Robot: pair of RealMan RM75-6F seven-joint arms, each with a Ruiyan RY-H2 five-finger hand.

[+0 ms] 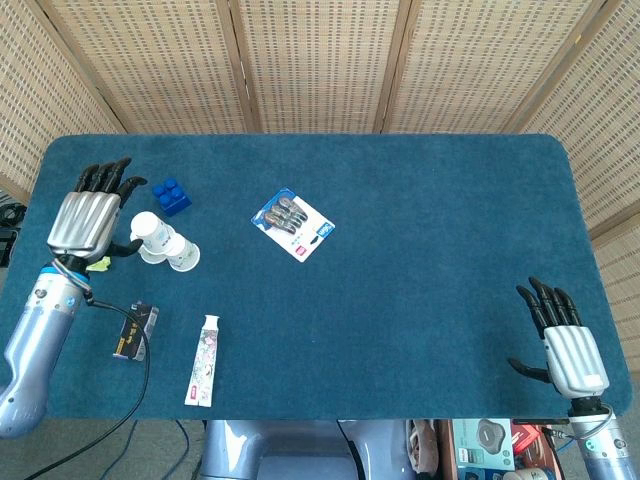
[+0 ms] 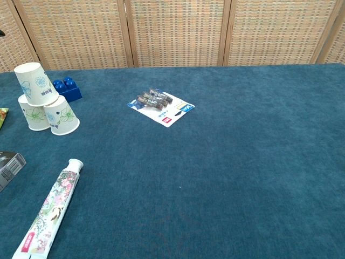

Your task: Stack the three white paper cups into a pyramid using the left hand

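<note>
Three white paper cups with floral prints stand upside down as a pyramid at the table's left side. The top cup (image 2: 35,83) (image 1: 148,226) rests, slightly tilted, on two lower cups (image 2: 61,115) (image 2: 33,114) (image 1: 182,255). My left hand (image 1: 86,216) hovers just left of the stack with fingers spread, holding nothing and apart from the cups. It is outside the chest view. My right hand (image 1: 564,342) stays open near the table's front right corner.
A blue toy brick (image 1: 171,194) (image 2: 67,89) sits right behind the cups. A battery pack (image 1: 293,225) (image 2: 160,105) lies mid-table. A toothpaste tube (image 1: 203,360) (image 2: 50,205) and a small dark box (image 1: 133,331) lie in front of the cups.
</note>
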